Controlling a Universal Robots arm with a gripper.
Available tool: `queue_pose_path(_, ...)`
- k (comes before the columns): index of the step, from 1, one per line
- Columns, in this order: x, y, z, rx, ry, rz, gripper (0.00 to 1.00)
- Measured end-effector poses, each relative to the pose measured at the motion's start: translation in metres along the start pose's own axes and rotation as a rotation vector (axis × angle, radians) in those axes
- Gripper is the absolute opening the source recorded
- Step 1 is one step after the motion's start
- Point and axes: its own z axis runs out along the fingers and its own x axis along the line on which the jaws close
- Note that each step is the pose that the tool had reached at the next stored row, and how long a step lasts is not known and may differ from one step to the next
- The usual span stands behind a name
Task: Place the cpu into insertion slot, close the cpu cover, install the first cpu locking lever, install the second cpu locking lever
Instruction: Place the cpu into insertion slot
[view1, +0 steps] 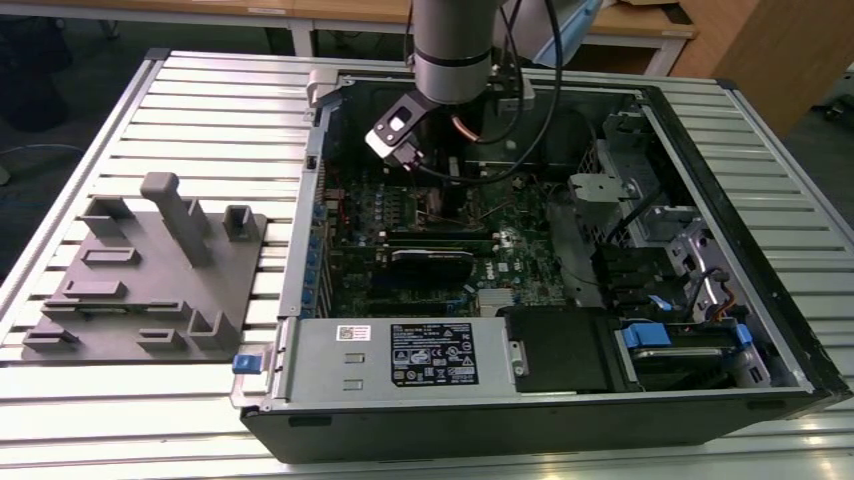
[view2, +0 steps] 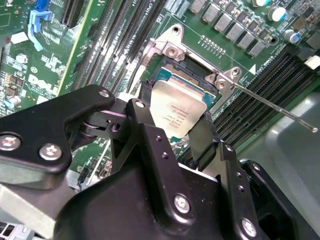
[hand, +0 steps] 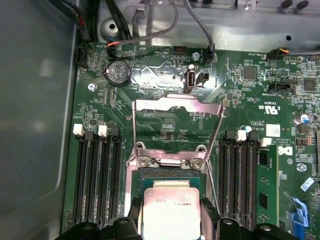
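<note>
My gripper is shut on the cpu, a flat silver-grey square chip clamped between two black fingers. The chip hangs right over the insertion slot, whose dark centre and silvery rim show beyond the chip's far edge; I cannot tell whether they touch. In the first wrist view the cpu sits between the fingers over the insertion slot. The cpu cover stands flipped open behind it. A thin locking lever sticks out, swung free. In the exterior view the gripper reaches down into the open computer case.
Black memory slots flank the socket on both sides, with a green memory module and cables near the case wall. The open case lies on a slatted table, with a grey fixture plate at the exterior view's left.
</note>
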Motion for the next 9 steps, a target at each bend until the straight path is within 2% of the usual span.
queue_pose_path(9, 0.0007, -0.0007, 0.0077, 0.0001, 0.0, 0.0, 0.54)
